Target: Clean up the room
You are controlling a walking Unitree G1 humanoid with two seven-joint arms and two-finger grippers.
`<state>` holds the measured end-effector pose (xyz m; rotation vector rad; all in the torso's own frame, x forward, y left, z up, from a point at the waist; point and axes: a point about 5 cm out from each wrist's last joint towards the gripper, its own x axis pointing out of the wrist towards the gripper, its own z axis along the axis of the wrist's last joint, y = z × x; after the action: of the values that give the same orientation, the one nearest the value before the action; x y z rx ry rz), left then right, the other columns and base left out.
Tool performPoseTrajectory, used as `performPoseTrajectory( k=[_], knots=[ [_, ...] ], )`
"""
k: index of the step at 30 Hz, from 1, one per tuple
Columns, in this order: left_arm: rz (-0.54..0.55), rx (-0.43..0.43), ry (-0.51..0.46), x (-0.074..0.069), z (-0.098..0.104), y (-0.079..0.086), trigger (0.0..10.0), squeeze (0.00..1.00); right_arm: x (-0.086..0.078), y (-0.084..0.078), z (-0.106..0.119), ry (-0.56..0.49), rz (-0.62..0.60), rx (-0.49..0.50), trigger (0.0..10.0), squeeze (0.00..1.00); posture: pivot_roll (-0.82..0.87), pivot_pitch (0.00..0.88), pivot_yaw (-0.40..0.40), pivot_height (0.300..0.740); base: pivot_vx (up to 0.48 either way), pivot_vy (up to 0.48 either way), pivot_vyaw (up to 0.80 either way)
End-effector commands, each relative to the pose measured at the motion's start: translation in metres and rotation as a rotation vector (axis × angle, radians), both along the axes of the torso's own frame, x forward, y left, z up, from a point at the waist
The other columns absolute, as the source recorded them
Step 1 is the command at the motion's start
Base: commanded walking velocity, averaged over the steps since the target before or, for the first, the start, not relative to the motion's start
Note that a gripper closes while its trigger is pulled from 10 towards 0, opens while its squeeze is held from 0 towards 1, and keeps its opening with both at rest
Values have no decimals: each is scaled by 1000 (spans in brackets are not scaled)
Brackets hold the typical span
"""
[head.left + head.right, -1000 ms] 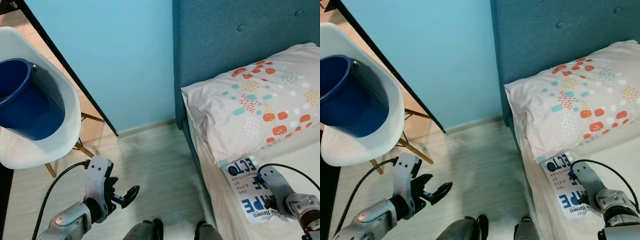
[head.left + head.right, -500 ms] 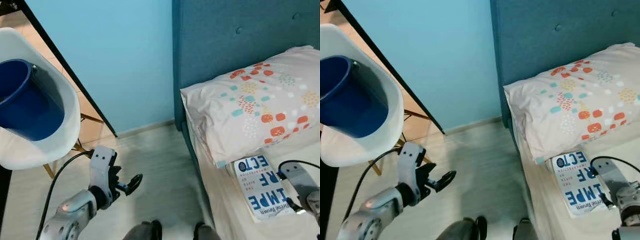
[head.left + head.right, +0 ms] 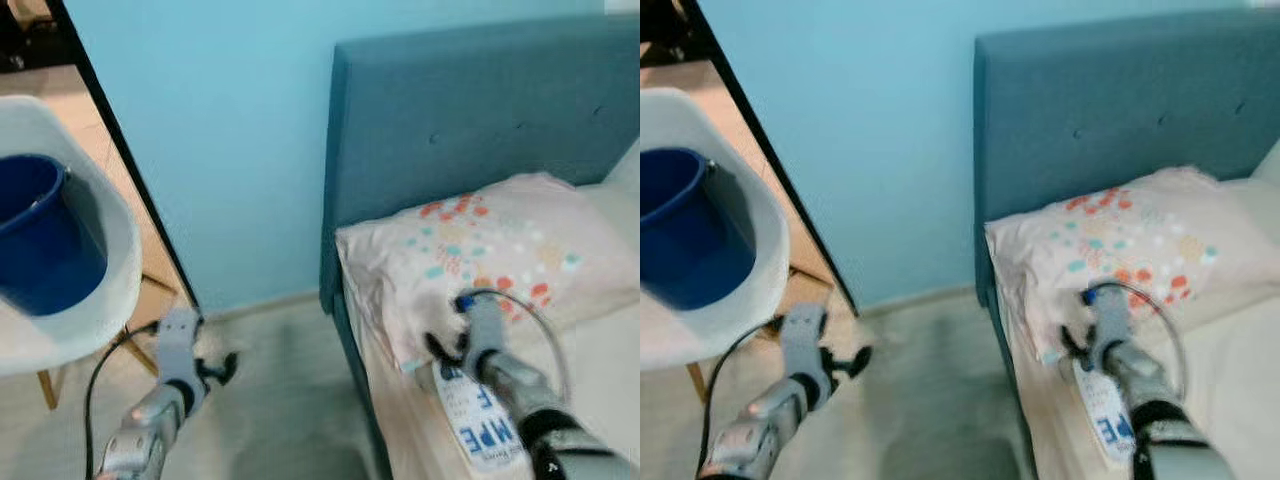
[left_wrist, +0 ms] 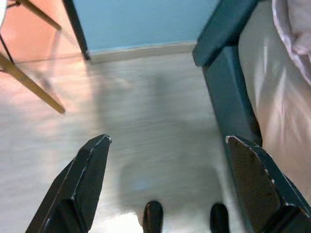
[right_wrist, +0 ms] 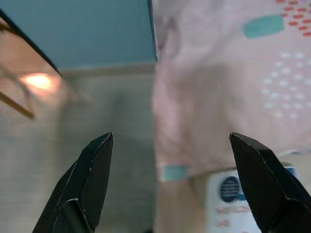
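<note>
Head views blurred. Book (image 3: 477,425) lies flat on bed (image 3: 600,370) near mattress edge, top end touching patterned pillow (image 3: 490,250). Right gripper (image 3: 447,345) over book's upper end beside pillow corner — fingers spread wide, grasping nothing. Left gripper (image 3: 213,370) low over bare wood floor (image 4: 146,126) between bed frame and white chair (image 3: 95,270), fingers apart, empty. Blue bucket (image 3: 40,240) sits in chair seat.

Left gripper (image 4: 167,182), fingers (image 4: 87,179) spread, above pale floor (image 4: 155,126); bed frame (image 4: 226,92) at right; chair leg (image 4: 29,85) upper left.
</note>
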<state>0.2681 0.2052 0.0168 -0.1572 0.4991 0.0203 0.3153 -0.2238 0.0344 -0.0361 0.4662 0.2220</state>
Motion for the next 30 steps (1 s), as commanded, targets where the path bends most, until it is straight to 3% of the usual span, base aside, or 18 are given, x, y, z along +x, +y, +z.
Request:
performPoseTrajectory(
  k=[1, 3, 4, 5, 6, 8, 9, 10, 12, 14, 16, 17, 19, 20, 24, 30],
  knots=[
    [91, 4, 60, -8, -17, 14, 10000, 0, -8, 15, -13, 34, 33, 24, 10000, 0, -33, 0, -41, 740, 0, 0, 0],
    [139, 26, 154, -20, -38, 19, 10000, 0, -23, 29, -36, 152, 36, 13, 10000, 0, -30, 0, -56, 740, 0, 0, 0],
    [139, 26, 154, -20, -38, 19, 10000, 0, -23, 29, -36, 152, 36, 13, 10000, 0, -30, 0, -56, 740, 0, 0, 0],
    [148, 32, 198, -26, -47, 18, 10000, 0, -33, 29, -48, 215, 15, -21, 10000, 0, -31, 0, -58, 740, 0, 0, 0],
    [148, 32, 198, -26, -47, 18, 10000, 0, -33, 29, -48, 215, 15, -21, 10000, 0, -31, 0, -58, 740, 0, 0, 0],
    [143, 25, 305, -44, -66, 12, 10000, 0, -62, 21, -73, 348, -71, -41, 10000, 0, -32, 0, -63, 740, 0, 0, 0],
    [143, 25, 305, -44, -66, 12, 10000, 0, -62, 21, -73, 348, -71, -41, 10000, 0, -32, 0, -63, 740, 0, 0, 0],
    [152, 14, 354, -53, -75, 9, 10000, 0, -76, 14, -82, 398, -137, -29, 10000, 0, -31, 0, -60, 740, 0, 0, 0],
    [152, 14, 354, -53, -75, 9, 10000, 0, -76, 14, -82, 398, -137, -29, 10000, 0, -31, 0, -60, 740, 0, 0, 0],
    [172, 12, 472, -78, -93, 5, 10000, 0, -110, -5, -100, 503, -311, -8, 10000, 0, -50, 0, -46, 740, -309, 0, 0],
    [175, 20, 556, -101, -105, 2, 10000, 0, -138, -14, -112, 576, -378, -25, 10000, 0, -49, 0, -45, 740, -366, 0, 0],
    [175, 20, 556, -101, -105, 2, 10000, 0, -138, -14, -112, 576, -378, -25, 10000, 0, -49, 0, -45, 740, -368, 0, 0],
    [170, 26, 601, -116, -112, 1, 10000, 0, -154, -15, -119, 619, -365, -41, 10000, 0, -61, 0, -39, 740, -364, 0, 0],
    [170, 26, 601, -116, -112, 1, 10000, 0, -154, -15, -119, 619, -365, -41, 10000, 0, -61, 0, -39, 740, -364, 0, 0],
    [144, 62, 654, -133, -118, 4, 10000, 0, -179, -15, -129, 685, -399, -27, 10000, 0, -75, 0, -32, 740, -377, 0, -536],
    [143, 70, 656, -134, -118, 6, 10000, 0, -184, -20, -129, 687, -430, -39, 10000, 0, -75, 0, -26, 740, -379, 0, -677]
  ],
)
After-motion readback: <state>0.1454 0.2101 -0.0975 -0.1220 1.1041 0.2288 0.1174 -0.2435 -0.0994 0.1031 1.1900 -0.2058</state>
